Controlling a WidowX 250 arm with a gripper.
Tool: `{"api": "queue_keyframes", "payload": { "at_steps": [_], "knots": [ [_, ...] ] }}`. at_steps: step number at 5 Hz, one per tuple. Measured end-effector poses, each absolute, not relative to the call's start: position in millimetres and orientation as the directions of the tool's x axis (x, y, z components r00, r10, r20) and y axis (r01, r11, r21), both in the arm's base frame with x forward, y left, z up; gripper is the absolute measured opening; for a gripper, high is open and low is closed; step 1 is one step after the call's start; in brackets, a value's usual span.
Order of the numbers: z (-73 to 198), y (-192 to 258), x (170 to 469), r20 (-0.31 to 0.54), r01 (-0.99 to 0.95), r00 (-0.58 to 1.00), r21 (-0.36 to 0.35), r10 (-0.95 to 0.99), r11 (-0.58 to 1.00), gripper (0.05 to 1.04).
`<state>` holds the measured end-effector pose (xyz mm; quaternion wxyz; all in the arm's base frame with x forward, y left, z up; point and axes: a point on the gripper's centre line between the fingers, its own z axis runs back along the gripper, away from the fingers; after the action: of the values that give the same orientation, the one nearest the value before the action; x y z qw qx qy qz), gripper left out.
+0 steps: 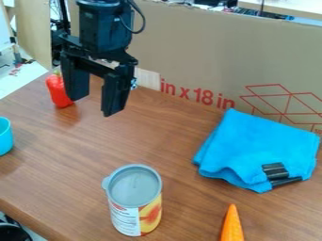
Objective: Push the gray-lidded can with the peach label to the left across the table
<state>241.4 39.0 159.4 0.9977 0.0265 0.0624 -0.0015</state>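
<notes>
The black gripper [94, 106] hangs at the upper left over the brown table, its two fingers apart with nothing between them. Nearest to it is a red pepper [58, 90], just left of the fingers and partly behind them. A can [135, 201] with a grey lid and a fruit label stands upright at the lower middle. To the right lies a folded blue cloth [258, 148] with a black clip on its lower right part. An orange carrot [232, 227] is cut off by the bottom edge, right of the can.
A cyan cup [4, 136] stands partly in view at the left edge. A large cardboard panel [201, 52] with red print rises along the back of the table [157, 136]. The table's front edge crosses the lower left.
</notes>
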Motion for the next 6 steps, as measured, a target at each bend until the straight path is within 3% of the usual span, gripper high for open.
{"api": "queue_keyframes", "payload": {
  "at_steps": [1,4,6],
  "knots": [
    [153.6,38.3,240.3,-0.145,0.004,0.989,0.049,0.003,0.999,0.988],
    [133.3,-47.8,208.3,-0.069,0.051,0.996,0.012,-0.05,0.999,0.988],
    [117.7,-98.6,214.2,-0.042,0.089,0.995,-0.088,-0.093,0.992,0.988]
  ]
}}
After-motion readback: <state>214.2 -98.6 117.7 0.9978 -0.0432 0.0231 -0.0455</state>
